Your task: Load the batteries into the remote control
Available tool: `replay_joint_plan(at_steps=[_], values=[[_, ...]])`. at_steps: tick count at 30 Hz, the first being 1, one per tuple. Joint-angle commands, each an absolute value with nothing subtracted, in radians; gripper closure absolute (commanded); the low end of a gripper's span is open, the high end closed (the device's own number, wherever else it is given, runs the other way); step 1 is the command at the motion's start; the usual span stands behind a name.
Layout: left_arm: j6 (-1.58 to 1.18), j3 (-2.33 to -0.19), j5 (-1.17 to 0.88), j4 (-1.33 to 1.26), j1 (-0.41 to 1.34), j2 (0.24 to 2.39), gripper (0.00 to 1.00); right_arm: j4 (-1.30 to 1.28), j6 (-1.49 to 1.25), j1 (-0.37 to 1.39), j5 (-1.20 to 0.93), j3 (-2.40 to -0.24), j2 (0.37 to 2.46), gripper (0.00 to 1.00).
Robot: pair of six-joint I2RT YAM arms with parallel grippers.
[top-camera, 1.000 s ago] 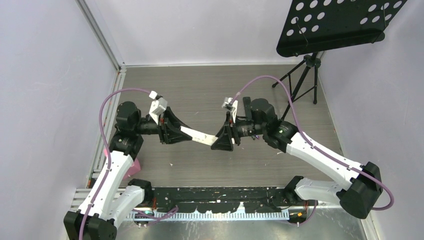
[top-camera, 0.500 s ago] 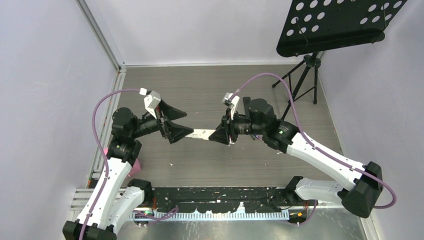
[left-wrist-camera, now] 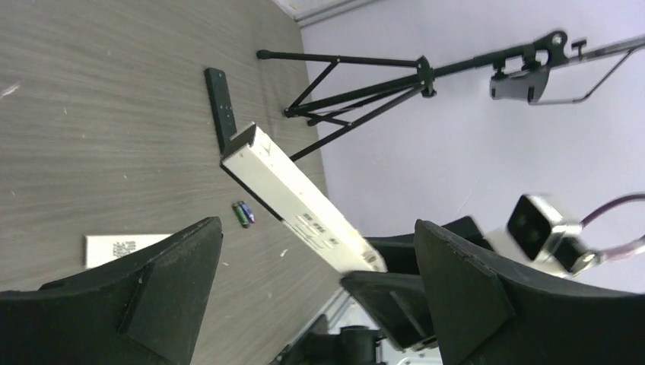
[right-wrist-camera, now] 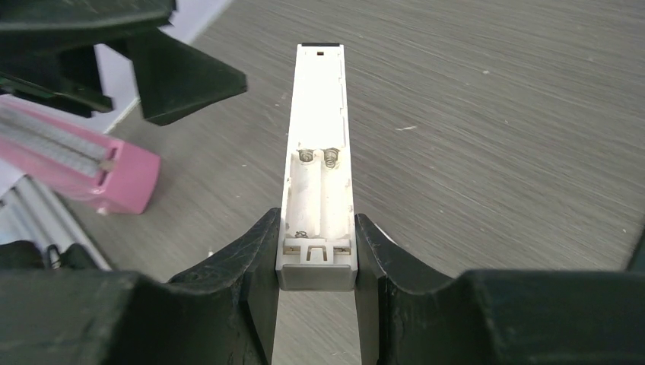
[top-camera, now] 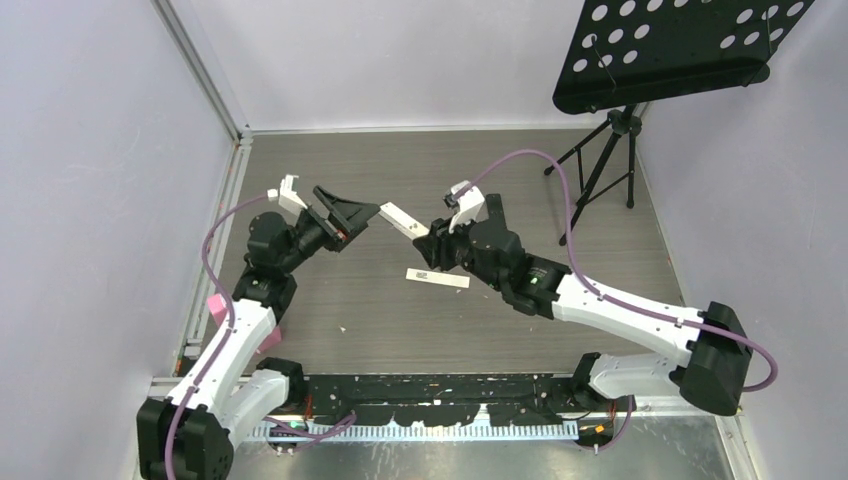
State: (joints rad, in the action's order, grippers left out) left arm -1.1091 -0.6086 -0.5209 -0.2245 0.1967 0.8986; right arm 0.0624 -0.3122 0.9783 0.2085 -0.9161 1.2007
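Note:
My right gripper [right-wrist-camera: 316, 255] is shut on the near end of the white remote control [right-wrist-camera: 319, 122], whose back faces up. Its battery bay [right-wrist-camera: 318, 194] is uncovered and empty, with two springs showing. In the top view the remote control [top-camera: 403, 219] is held above the table, slanting from the right gripper [top-camera: 430, 240] towards the left gripper [top-camera: 358, 222]. The left gripper [left-wrist-camera: 318, 228] is open, off the remote's free end and holding nothing. Two batteries [left-wrist-camera: 243, 214], one green and one purple-blue, lie side by side on the table beneath the remote control [left-wrist-camera: 297, 194].
A flat white labelled cover [top-camera: 437, 278] lies on the table below the remote. A black strip [left-wrist-camera: 222, 106] lies near the feet of the music stand tripod [top-camera: 605, 160]. A pink block [right-wrist-camera: 114, 179] sits by the left arm's base.
The left gripper opened, let go of the remote and moved towards the back of the table. The right gripper closed on it. The white cover now lies on the table.

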Motion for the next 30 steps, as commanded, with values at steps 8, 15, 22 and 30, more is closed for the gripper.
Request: replay_joint_plan(at_steps=[8, 15, 22, 30], values=[[-1.35, -0.668, -0.299, -0.019, 0.284, 0.911, 0.0, 0.342, -0.243, 1.058, 0.383, -0.929, 1.301, 0.99], [-1.413, -0.685, -0.308, -0.03, 0.284, 1.003, 0.23, 0.375, -0.239, 1.085, 0.349, -0.942, 1.34, 0.99], [-1.446, -0.695, -0.346, -0.082, 0.284, 1.079, 0.5, 0.373, -0.246, 1.096, 0.32, -0.927, 1.35, 0.99], [-1.37, -0.664, -0.407, -0.219, 0.28, 1.103, 1.0, 0.203, -0.317, 1.096, 0.301, -0.983, 1.361, 0.58]])
